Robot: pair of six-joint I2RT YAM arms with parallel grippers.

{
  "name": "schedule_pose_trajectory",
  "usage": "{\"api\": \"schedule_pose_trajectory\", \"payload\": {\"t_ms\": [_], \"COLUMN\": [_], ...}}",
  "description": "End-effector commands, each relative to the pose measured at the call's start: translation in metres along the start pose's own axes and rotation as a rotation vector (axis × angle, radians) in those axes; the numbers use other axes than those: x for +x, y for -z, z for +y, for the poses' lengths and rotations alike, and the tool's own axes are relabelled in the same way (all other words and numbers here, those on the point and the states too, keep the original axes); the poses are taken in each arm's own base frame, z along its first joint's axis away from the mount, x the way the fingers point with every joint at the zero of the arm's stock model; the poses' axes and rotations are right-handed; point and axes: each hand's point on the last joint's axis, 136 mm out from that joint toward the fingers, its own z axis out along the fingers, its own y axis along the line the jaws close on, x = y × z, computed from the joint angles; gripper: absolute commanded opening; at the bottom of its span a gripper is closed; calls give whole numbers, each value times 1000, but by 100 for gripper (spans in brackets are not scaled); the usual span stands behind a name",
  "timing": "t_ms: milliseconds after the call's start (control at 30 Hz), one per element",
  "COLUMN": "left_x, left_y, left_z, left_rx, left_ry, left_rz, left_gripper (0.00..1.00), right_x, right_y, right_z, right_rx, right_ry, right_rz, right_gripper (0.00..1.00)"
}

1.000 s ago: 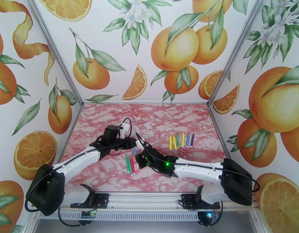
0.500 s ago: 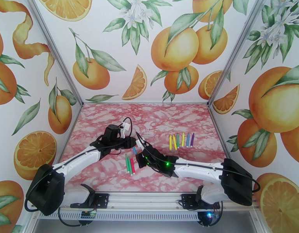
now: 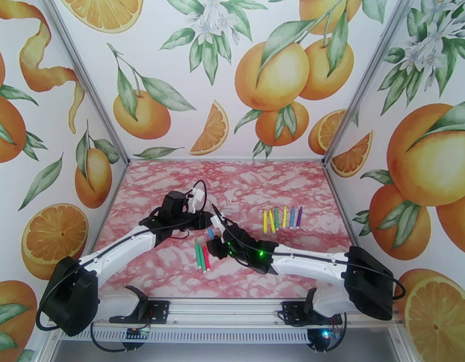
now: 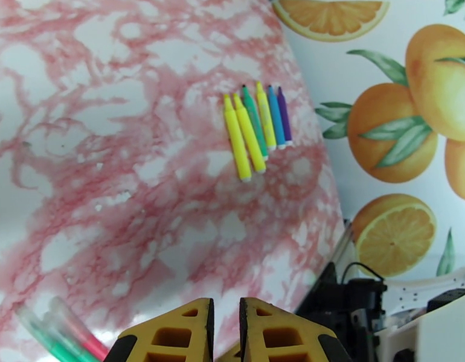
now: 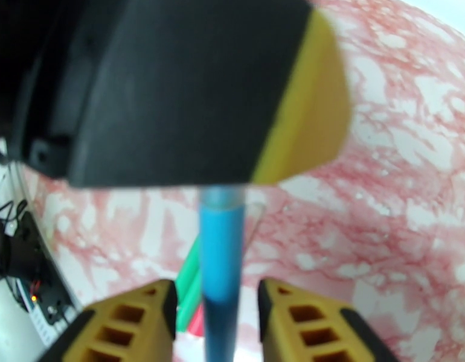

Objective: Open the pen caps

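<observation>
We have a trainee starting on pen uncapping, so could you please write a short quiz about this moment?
1. True or false: the right claw is clamped shut on the blue pen.
2. How many lie in the row of pens that includes the purple one? A) three B) six C) ten
3. Which claw grips the blue pen?
Key: 1. False: it stands open, with a gap on each side of the pen. 2. B. 3. The left claw.
</observation>
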Motion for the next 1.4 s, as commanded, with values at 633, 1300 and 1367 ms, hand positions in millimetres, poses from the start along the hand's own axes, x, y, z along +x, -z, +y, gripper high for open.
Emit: {"api": "schedule_pose_trajectory", "payload": {"t_ms": [633, 1300, 1367], "left_x": [-35, -71, -73], "left_y": [16, 24, 24], "left_z": [7, 36, 37], "left_rx": [-165, -233, -235], "left_ry": [12, 111, 117], "left_rz": [-110, -223, -231], "left_gripper": [0, 0, 0], "right_x": [11, 39, 40], "right_y": [-7, -4, -3], "right_z": [8, 2, 1], "right_rx": [-60, -56, -54], "right_ry": [30, 56, 58], "right_rz": [-6, -1, 0], "right_gripper": [2, 0, 0]}}
